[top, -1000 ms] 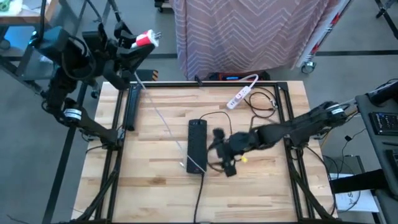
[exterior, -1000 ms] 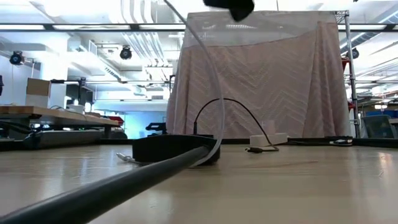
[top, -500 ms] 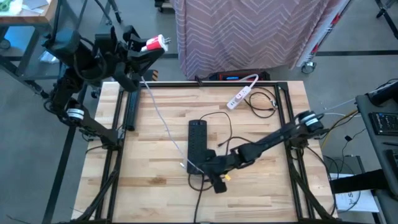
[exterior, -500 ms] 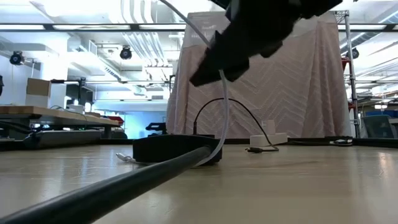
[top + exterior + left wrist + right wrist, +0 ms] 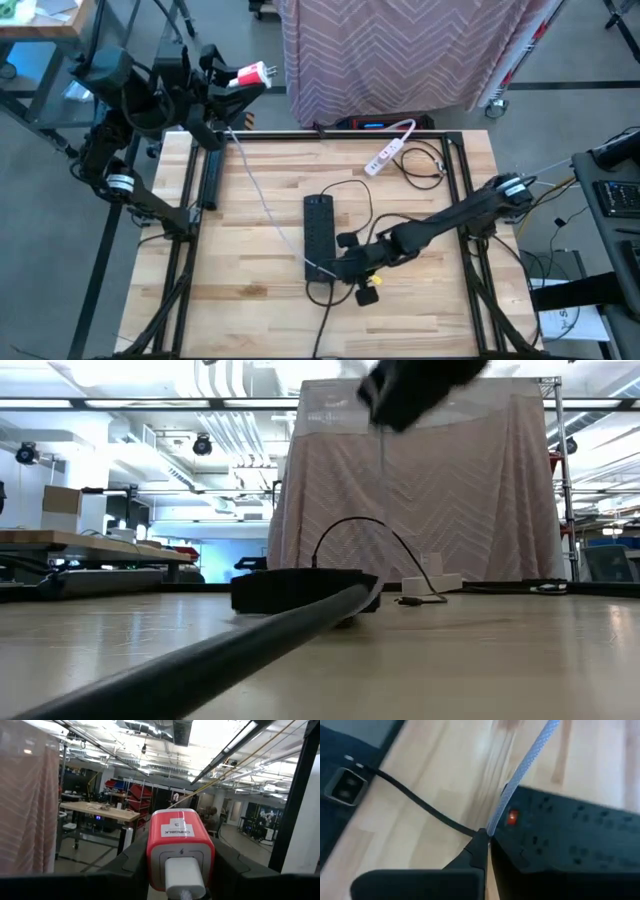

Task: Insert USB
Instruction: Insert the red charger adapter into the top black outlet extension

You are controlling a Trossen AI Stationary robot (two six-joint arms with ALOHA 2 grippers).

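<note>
My left gripper (image 5: 240,80) is raised beyond the table's far left corner, shut on a red and white charger (image 5: 248,74). A white plug (image 5: 184,876) sits in the charger's face. A white braided cable (image 5: 262,195) runs from the charger across the table to the near end of a black power strip (image 5: 318,232), which lies flat mid-table. My right gripper (image 5: 345,268) is just right of the strip's near end, shut on the cable. In the low view the right gripper (image 5: 420,385) is above the strip (image 5: 300,588). My left gripper holds the charger by its two sides (image 5: 151,855), pinched between the two fingers. The charger is lifted clear of the table, with its plug face toward the wrist camera. My right gripper pinches the white cable (image 5: 496,820) between its shut fingertips (image 5: 479,845). The cable runs straight from the fingers over the strip's edge. In the low view a stretch of cable (image 5: 383,490) drops straight from the gripper to the strip.
The strip's thick black cord (image 5: 200,660) runs toward the table's near edge. A white power strip (image 5: 388,152) and a coil of thin black wire (image 5: 425,165) lie at the far right. Black frame rails (image 5: 212,170) run along the table's sides.
My right gripper has gone toward the table's left and near edges to the strip's near end, then risen a little. The cable below it, slack and curved before, now runs straight. The black strip has slid a little. My left gripper has shifted slightly with the charger.
</note>
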